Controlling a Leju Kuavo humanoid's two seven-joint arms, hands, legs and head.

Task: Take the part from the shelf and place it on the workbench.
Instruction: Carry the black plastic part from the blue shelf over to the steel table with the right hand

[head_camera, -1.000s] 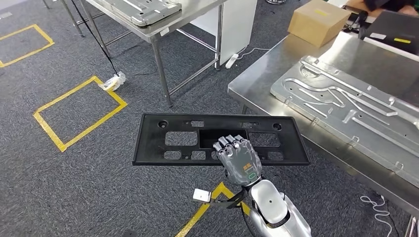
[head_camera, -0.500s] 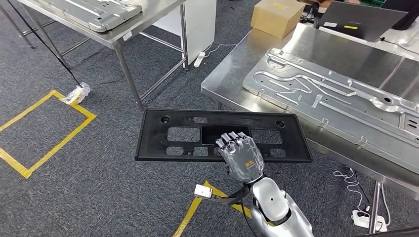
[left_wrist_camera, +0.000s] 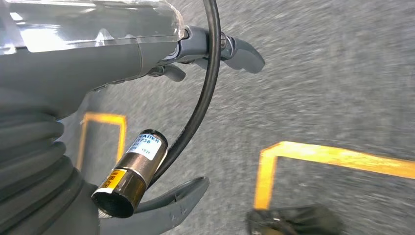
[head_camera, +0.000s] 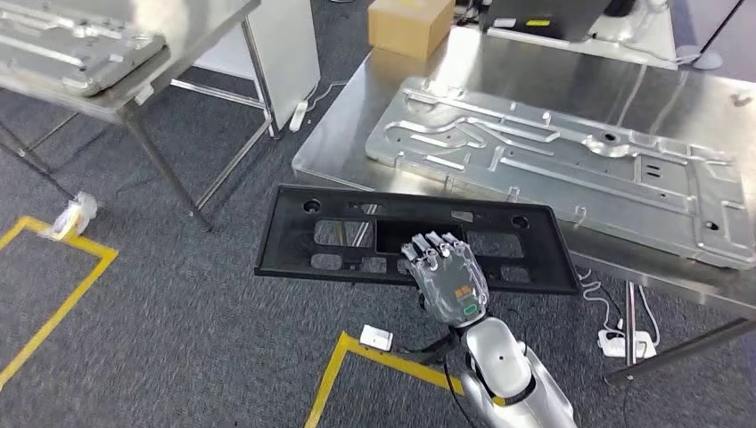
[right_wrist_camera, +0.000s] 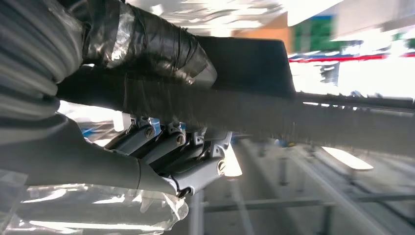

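The part is a long black plastic panel [head_camera: 339,236] with several cut-outs. My right hand [head_camera: 448,276] grips it at the middle of its near edge and holds it level above the carpet. The panel's far edge reaches the near edge of the steel workbench [head_camera: 343,147]. In the right wrist view the panel's edge [right_wrist_camera: 274,112] runs between the taped thumb [right_wrist_camera: 147,39] and the fingers [right_wrist_camera: 166,142]. My left hand [left_wrist_camera: 147,54] hangs over the grey carpet, fingers apart, with nothing in it.
A large embossed metal plate [head_camera: 553,165] covers much of the workbench, with a cardboard box [head_camera: 410,25] at its far end. A second steel table [head_camera: 116,98] stands at the left. Yellow floor tape [head_camera: 53,294], a white tag [head_camera: 375,337] and a power strip [head_camera: 624,343] lie on the carpet.
The whole view has swung, so the workbench now lies straight ahead and closer. The black panel stays in my right hand, and its far edge has reached the bench's edge.
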